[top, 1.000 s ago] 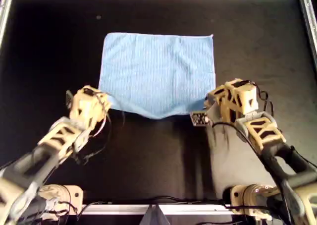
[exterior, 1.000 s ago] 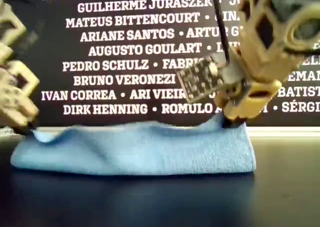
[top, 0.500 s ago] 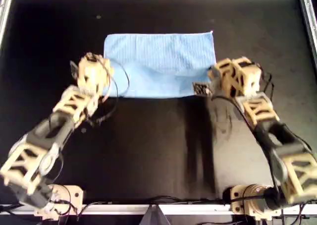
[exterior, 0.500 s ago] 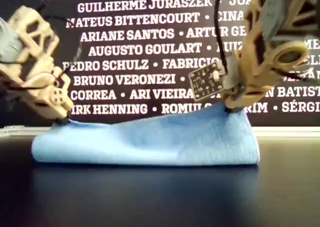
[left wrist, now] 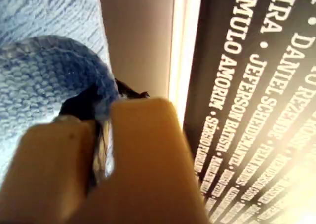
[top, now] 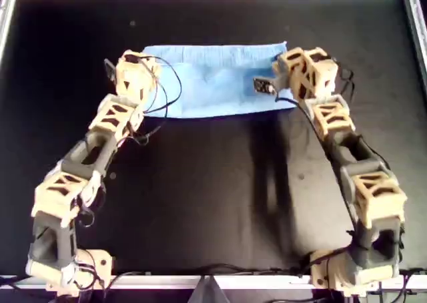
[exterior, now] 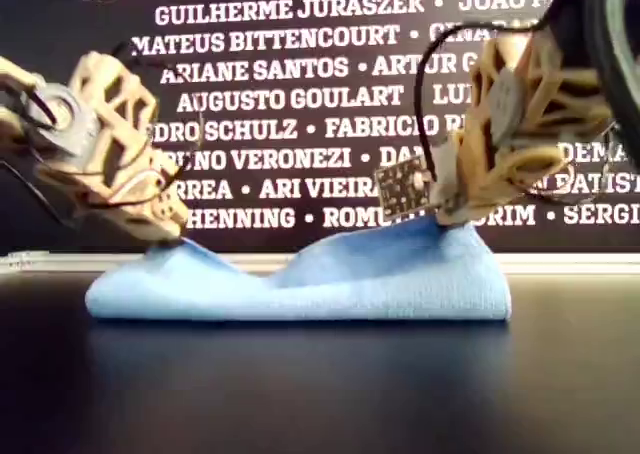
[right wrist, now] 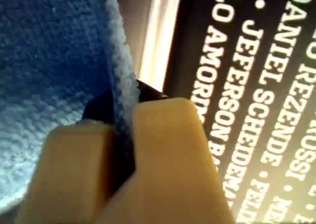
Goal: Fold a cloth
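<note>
Left gripper (top: 137,68) and right gripper (top: 288,68), each clamped on a corner of the cloth (top: 213,83) at upper frame, hold the fold over; I judge lowering and release come next.

A: cloth (top: 217,79) position?
B: upper centre of overhead frame, lying on worktop (top: 213,196), near its far edge.
A: grippers?
B: left gripper (top: 133,66) on cloth's left end in overhead, right gripper (top: 288,68) on its right end. Name wall (exterior: 300,94) behind cloth in exterior view.
</note>
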Robot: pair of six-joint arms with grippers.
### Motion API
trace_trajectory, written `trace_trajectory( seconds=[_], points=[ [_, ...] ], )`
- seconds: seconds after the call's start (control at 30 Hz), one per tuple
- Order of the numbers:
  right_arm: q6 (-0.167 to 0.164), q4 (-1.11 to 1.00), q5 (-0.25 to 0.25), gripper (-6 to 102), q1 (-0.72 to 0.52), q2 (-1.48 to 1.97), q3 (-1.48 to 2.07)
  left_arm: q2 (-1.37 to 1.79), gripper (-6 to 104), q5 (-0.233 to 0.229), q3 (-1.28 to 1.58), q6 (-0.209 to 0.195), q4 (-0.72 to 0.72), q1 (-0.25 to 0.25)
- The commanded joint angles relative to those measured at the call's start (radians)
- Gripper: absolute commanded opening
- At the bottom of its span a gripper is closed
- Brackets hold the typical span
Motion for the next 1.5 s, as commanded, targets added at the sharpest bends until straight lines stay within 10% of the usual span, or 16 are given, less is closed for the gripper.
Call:
trace_trajectory(
  seconds=[0.0,1.23,1.47],
  points=[
    [-0.006,-0.051,0.006,3,-0.012,-0.012,-0.152,0.002,1,0.006,-0.126,0.003,-0.034,0.023],
    [0.008,-0.055,-0.005,4,-0.063,-0.164,-0.316,-0.055,3,0.006,-0.192,0.006,-0.032,0.028],
    [-0.006,-0.072,0.005,44,-0.058,-0.196,-0.347,-0.055,42,-0.011,-0.181,0.143,-0.031,0.049]
  ],
)
